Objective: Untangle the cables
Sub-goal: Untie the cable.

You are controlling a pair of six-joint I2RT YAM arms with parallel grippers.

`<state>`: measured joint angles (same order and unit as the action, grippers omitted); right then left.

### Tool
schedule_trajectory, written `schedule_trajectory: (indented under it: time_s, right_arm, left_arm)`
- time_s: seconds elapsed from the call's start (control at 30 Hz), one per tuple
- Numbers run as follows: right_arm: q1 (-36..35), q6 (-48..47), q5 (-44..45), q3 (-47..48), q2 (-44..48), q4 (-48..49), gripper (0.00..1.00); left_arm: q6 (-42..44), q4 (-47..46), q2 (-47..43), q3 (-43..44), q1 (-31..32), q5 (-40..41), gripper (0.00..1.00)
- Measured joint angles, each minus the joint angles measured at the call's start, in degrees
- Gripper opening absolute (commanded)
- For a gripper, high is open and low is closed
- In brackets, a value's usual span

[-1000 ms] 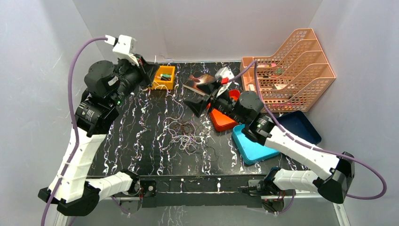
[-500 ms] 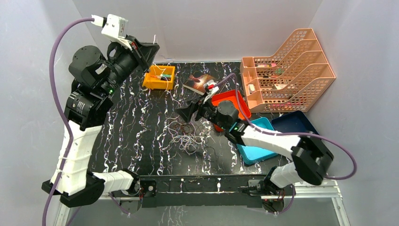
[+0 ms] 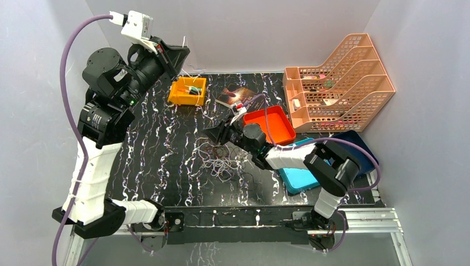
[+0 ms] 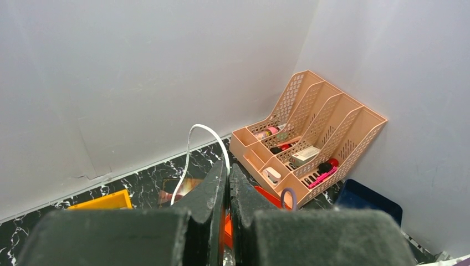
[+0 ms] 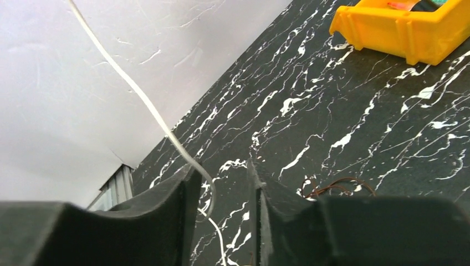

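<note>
The cables (image 3: 219, 160) lie as a loose tangle of thin whitish and dark loops at the middle of the black marbled table. My left gripper (image 3: 176, 55) is raised high at the back left, shut on the white cable (image 4: 191, 138), which loops out past its tips (image 4: 228, 165). My right gripper (image 3: 213, 134) hangs low at the tangle's far edge. Its jaws (image 5: 223, 167) stand apart with the slack white cable (image 5: 138, 94) running down between them, against the left finger. A brown cable (image 5: 332, 185) lies beside the right finger.
A yellow bin (image 3: 188, 91) stands at the back, a small booklet (image 3: 235, 97) to its right. To the right of the tangle are a red tray (image 3: 271, 124), a teal tray (image 3: 299, 174) and a dark blue tray (image 3: 354, 147). A peach file rack (image 3: 338, 83) fills the back right corner.
My right arm has swung left and down to the tangle, and its jaws have narrowed round the white cable. The left arm has risen higher with the cable.
</note>
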<state>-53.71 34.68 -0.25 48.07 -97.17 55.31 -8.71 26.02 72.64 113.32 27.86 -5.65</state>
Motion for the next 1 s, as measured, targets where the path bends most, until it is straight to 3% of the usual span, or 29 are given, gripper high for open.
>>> schedule_trajectory:
  time_s: [0.13,0.23,0.53,0.7,1.0]
  right_arm:
    - [0.0,0.94,-0.83,0.24,-1.29,2.03,0.12]
    - [0.0,-0.26,-1.53,1.09,-0.74,1.46,0.0]
    - [0.0,-6.95,-1.16,4.83,12.57,-9.16,0.0]
    - [0.0,-10.62,-0.96,17.77,16.28,-18.51,0.0]
    - [0.0,-16.96,-1.03,41.97,15.23,-32.52,0.0]
  left_arm:
    - [0.2,0.57,-0.26,-0.13,0.0,0.13,0.0]
    - [0.52,1.22,-1.99,-2.34,0.0,0.94,0.0]
    - [0.61,4.02,-14.34,-18.91,0.0,7.04,0.0]
    - [-1.22,4.94,-18.36,-25.86,0.0,8.28,0.0]
    - [-1.79,5.31,-19.37,-26.71,0.0,8.55,0.0]
